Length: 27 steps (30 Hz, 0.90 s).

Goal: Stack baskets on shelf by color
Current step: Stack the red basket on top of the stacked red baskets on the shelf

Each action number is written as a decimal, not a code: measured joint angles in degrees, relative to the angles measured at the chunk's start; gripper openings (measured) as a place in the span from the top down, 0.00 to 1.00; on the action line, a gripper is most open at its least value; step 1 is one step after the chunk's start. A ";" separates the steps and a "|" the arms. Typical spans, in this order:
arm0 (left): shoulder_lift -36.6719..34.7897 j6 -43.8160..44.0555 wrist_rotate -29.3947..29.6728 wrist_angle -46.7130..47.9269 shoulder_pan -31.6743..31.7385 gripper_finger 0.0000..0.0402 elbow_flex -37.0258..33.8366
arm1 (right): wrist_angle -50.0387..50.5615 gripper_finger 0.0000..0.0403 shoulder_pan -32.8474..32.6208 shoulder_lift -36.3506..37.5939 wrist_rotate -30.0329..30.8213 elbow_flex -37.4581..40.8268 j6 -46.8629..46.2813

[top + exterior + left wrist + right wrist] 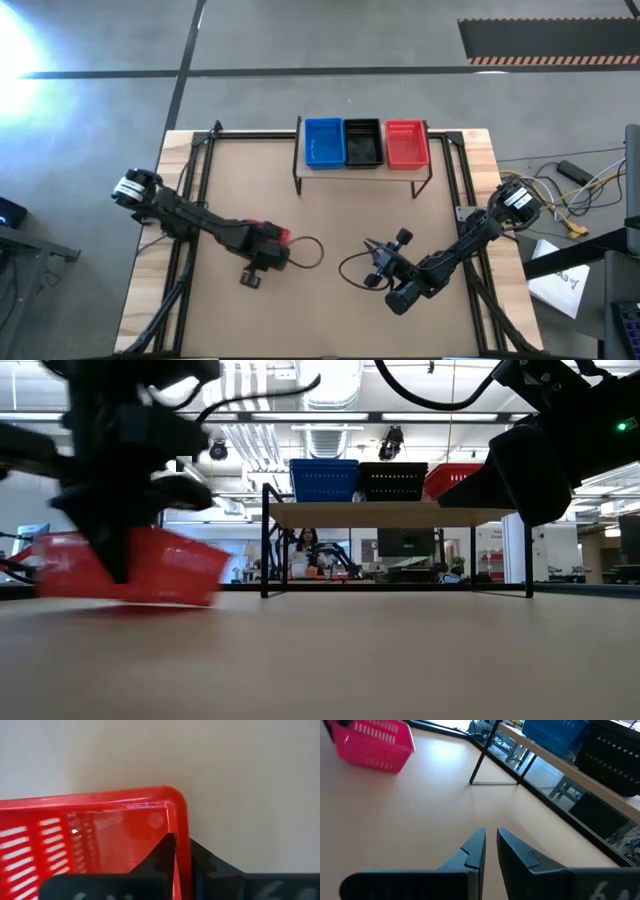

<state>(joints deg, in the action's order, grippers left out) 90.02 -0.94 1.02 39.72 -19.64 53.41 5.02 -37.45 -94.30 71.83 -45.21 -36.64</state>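
Note:
A red basket (272,237) sits at my left gripper (268,245), left of the table's middle; my left gripper (180,842) is shut on it. In the low view the red basket (130,567) is slightly tilted and low over the table; I cannot tell whether it touches. The shelf (362,170) stands at the far edge with a blue basket (323,141), a black basket (362,141) and a red basket (406,143) resting side by side on its top. My right gripper (372,252) hovers right of centre, shut (490,842), holding nothing. My left gripper holds the red basket by a side wall next to a corner (181,827). One finger (162,852) is inside the basket and one (210,862) is outside, with the rim between them. The fingers come from above, pointing down. The basket is slightly tilted.
The shelf's thin black legs (296,180) stand on the tabletop, with open room beneath the plank (400,515). Bare tabletop (330,310) lies between the arms and the near edge. Black frame rails (195,170) run along both table sides. A person (303,550) sits in the room beyond.

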 joint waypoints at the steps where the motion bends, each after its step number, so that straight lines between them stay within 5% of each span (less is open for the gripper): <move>1: 1.02 -3.54 0.00 -1.35 0.00 0.99 1.26 | 0.00 0.91 0.00 0.00 -0.04 0.00 0.07; 4: 4.40 -13.76 0.01 -5.89 0.05 1.00 4.84 | 0.28 0.91 -0.34 0.04 -2.19 -0.26 2.12; 10: 12.05 -27.62 0.02 -10.72 0.43 1.00 12.76 | 0.18 0.90 -0.66 1.73 -18.46 -3.43 13.62; 18: 20.16 -34.07 1.08 -11.11 1.07 1.00 21.45 | 0.06 0.86 0.54 2.25 -32.74 -9.59 24.94; 24: 21.39 -37.41 1.30 -11.88 1.07 1.00 23.16 | 0.22 0.73 4.21 0.38 -33.73 -10.91 33.45; 27: 21.07 -37.34 1.84 -12.14 1.07 1.00 23.08 | 0.11 0.69 6.73 -0.82 -39.93 -10.67 35.95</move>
<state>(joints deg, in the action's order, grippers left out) 111.09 -38.28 2.86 27.58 -18.57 76.49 5.13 -30.72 -95.12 31.90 -55.89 -0.69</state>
